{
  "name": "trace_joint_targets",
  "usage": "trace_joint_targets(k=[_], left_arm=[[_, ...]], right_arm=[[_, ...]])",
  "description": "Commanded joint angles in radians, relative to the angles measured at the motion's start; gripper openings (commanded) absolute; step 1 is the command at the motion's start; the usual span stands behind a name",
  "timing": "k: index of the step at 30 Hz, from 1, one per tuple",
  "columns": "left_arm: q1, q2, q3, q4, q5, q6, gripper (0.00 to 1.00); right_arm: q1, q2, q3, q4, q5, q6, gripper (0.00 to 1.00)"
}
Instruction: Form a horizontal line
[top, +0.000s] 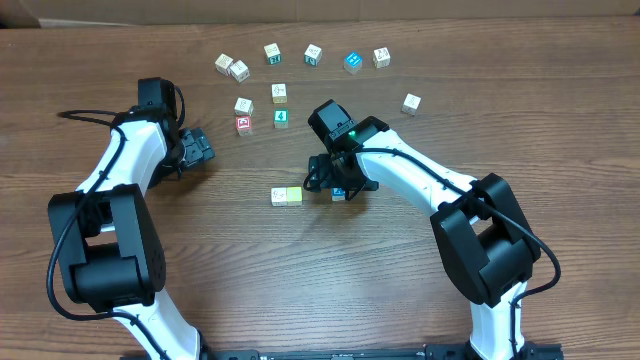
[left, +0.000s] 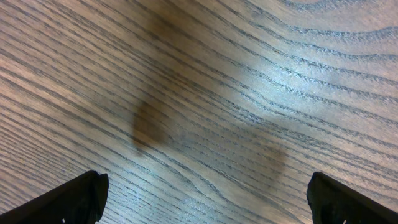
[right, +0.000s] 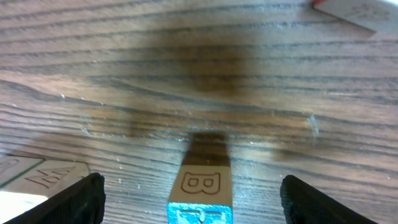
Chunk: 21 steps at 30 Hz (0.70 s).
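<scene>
Left gripper (left: 205, 190): jaws wide, nothing between them, over the bare wood-grain table (left: 249, 74) on the left.
Red-faced cube (top: 243, 125): far of centre, well apart from both grippers.
White cube (top: 279, 196): mid-table, touching the pale yellow cube (top: 294, 195) on its right.
Blue cube (right: 200, 198): near and right of that pair, between the right fingers, untouched; a B is embossed on its side.
Right gripper (right: 191, 190): jaws wide, straddling the blue cube.

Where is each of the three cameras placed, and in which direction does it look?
Overhead: above the table, facing down; left arm, right arm and scattered cubes show.
Left wrist: on the left arm, facing down at bare wood; only the left gripper's open fingertips show.
Right wrist: low over the table, facing the blue cube between the right gripper's open fingers.
Shared: overhead and right wrist both see that blue cube.
</scene>
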Motion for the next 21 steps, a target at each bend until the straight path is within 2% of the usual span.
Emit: trace_joint_targets(k=[1,21], left_arm=[[-0.003,0.003,-0.001,0.001,-0.012,0.026,1.0],[-0.003,0.003,-0.001,0.001,-0.012,0.026,1.0]], right_arm=[[0.003,-0.031,0.003,0.01,0.014,0.014,0.87],[0.003,-0.031,0.0,-0.05,0.013,0.034,0.84]])
